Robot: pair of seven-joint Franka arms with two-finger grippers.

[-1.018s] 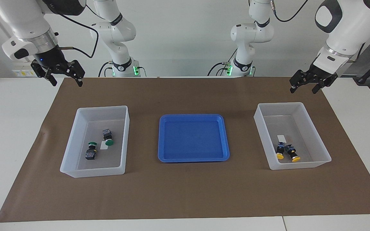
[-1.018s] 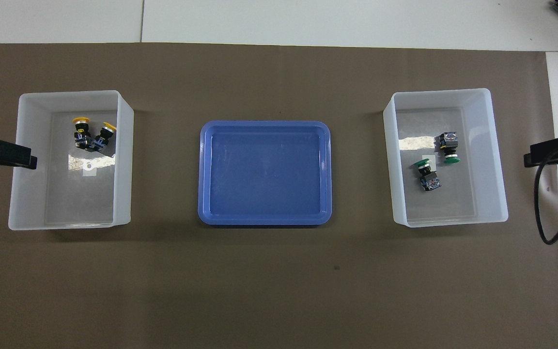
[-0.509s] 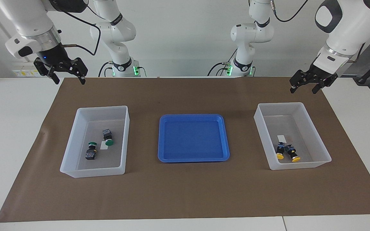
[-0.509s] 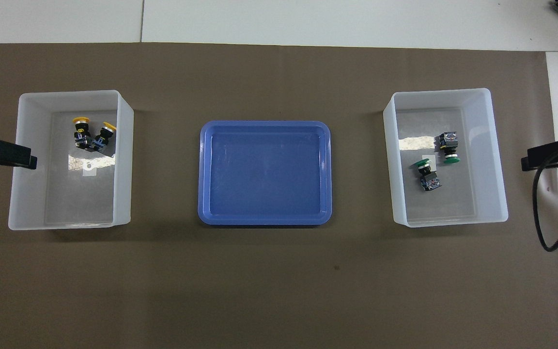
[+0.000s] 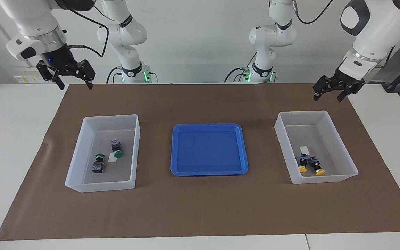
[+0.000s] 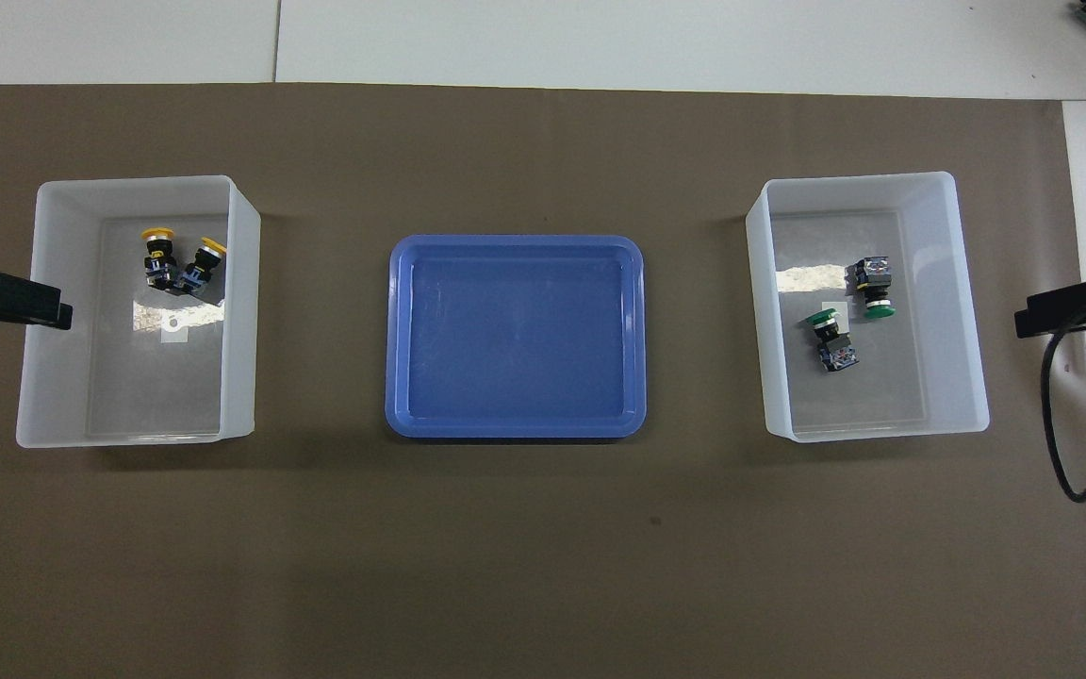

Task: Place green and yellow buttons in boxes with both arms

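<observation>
Two green buttons lie in the box toward the right arm's end; they also show in the overhead view. Two yellow buttons lie side by side in the other box toward the left arm's end, also in the overhead view. My right gripper is open, empty and raised over the mat's edge by the green buttons' box. My left gripper is open, empty and raised over the mat's edge by the yellow buttons' box.
A shallow blue tray with nothing in it sits between the two boxes on the brown mat. A black cable hangs from the right arm over the mat's edge. White table surrounds the mat.
My right gripper has barely moved while staying open. The left gripper, the buttons and the boxes have not moved.
</observation>
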